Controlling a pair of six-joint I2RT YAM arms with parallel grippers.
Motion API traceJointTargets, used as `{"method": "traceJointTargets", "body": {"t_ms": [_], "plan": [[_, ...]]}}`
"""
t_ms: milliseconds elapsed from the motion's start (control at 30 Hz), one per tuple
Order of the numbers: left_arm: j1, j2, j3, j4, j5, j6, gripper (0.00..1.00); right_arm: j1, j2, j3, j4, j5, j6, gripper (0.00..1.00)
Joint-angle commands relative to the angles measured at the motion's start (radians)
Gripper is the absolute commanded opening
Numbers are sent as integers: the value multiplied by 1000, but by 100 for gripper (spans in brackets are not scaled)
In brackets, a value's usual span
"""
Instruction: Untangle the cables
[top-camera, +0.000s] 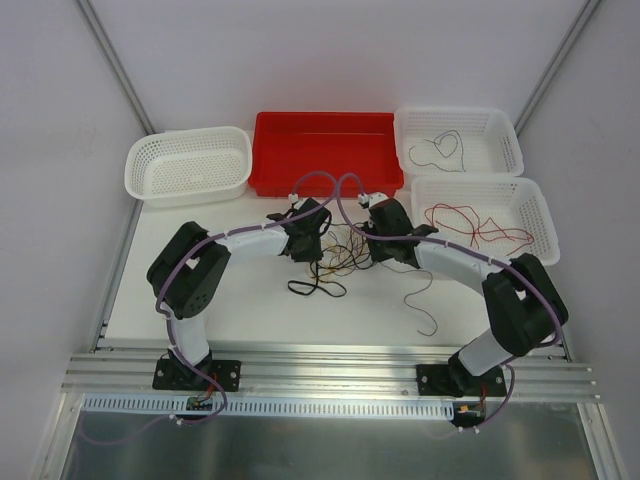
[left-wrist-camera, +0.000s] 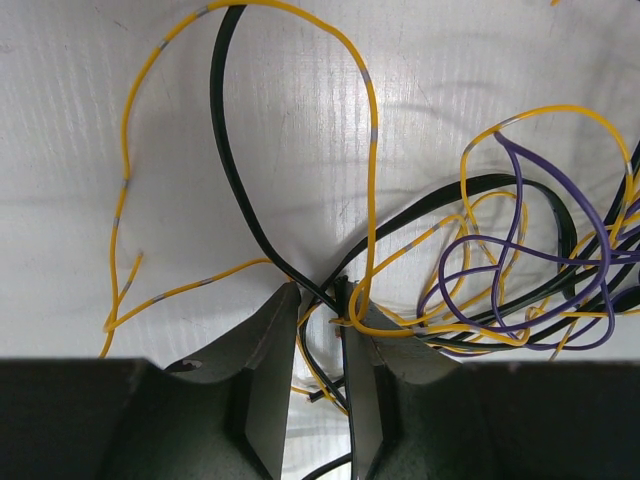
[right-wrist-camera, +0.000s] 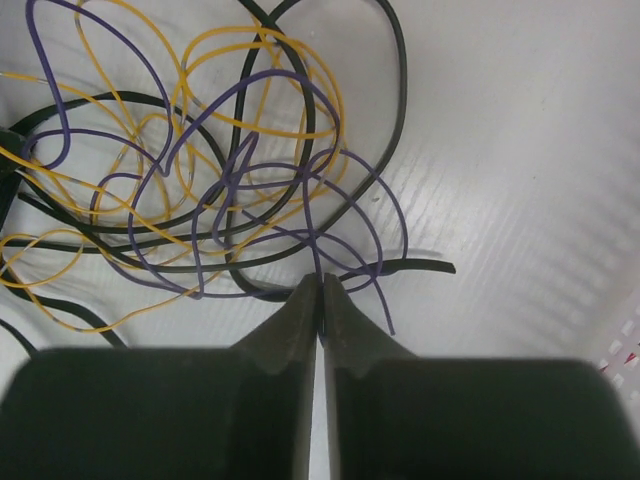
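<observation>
Pinching one purple strand (right-wrist-camera: 316, 250), right hand (right-wrist-camera: 320, 285) closed; left hand (left-wrist-camera: 318, 295) narrowly open astride cables (top-camera: 340, 255). Light, limp, probably springy; grip free ends.

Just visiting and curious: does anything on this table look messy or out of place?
Yes. A knot of yellow, black and purple cables sits in the middle of the table, its strands looped through one another. One thin dark cable trails alone beside it, on the right of the overhead view. Nothing looks broken.
</observation>
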Motion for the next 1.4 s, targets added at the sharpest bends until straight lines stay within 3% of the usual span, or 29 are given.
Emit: {"method": "traceJointTargets", "body": {"t_ms": [0,100,267,500,667,833,1167,1300,1333,1367], "plan": [[3,-5,-32,-85,-58,31,25,-6,-19,38,38,5,-7,3],[24,-5,-43,-85,-48,31,25,-6,-66,59,-24,-4,-15,1],[85,-32,-98,-85,-48,33,23,-5,-311,162,-178,-3,-62,1],[179,-84,-169,-84,-23,33,23,-9,-528,488,-376,-73,-171,1],[231,-118,-216,-85,-15,36,23,-14,-591,637,-367,-107,-191,1],[294,-166,-256,-85,-17,38,23,-15,-632,631,-290,-205,-174,1],[388,-337,-299,-130,-35,62,28,-15,-550,432,-215,-273,-85,1],[389,-409,-285,-157,-35,84,38,-14,-519,352,-195,-265,-79,1],[389,-458,-270,-176,-34,102,50,-14,-513,293,-188,-248,-76,1],[389,-475,-270,-176,-34,102,50,-14,-513,292,-187,-248,-76,1]]}}
